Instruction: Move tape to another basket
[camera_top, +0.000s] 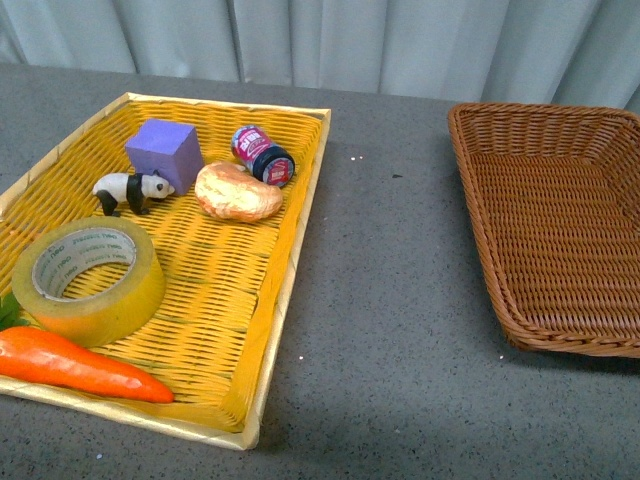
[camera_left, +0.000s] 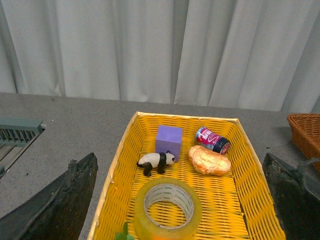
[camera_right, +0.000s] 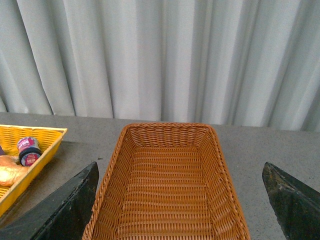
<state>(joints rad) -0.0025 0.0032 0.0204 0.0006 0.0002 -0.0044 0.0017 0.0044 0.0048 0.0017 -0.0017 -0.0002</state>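
Observation:
The tape (camera_top: 88, 278), a wide yellowish roll with a white printed core, lies flat at the near left of the yellow woven tray (camera_top: 290, 230). In the left wrist view the tape (camera_left: 168, 210) sits between and ahead of my open left gripper (camera_left: 182, 200), whose dark fingers (camera_left: 65, 197) stand wide apart above the tray. The brown wicker basket (camera_top: 480, 200) stands on the right with nothing in it. My right gripper (camera_right: 182, 200) hangs open over that basket (camera_right: 107, 190). Neither arm shows in the front view.
In the yellow tray also lie a purple cube (camera_top: 165, 148), a toy panda (camera_top: 132, 189), a bread roll (camera_top: 237, 192), a small red-labelled jar (camera_top: 263, 154) and a carrot (camera_top: 75, 365). Grey tabletop (camera_top: 390, 300) separates tray and basket. Pale curtains hang behind.

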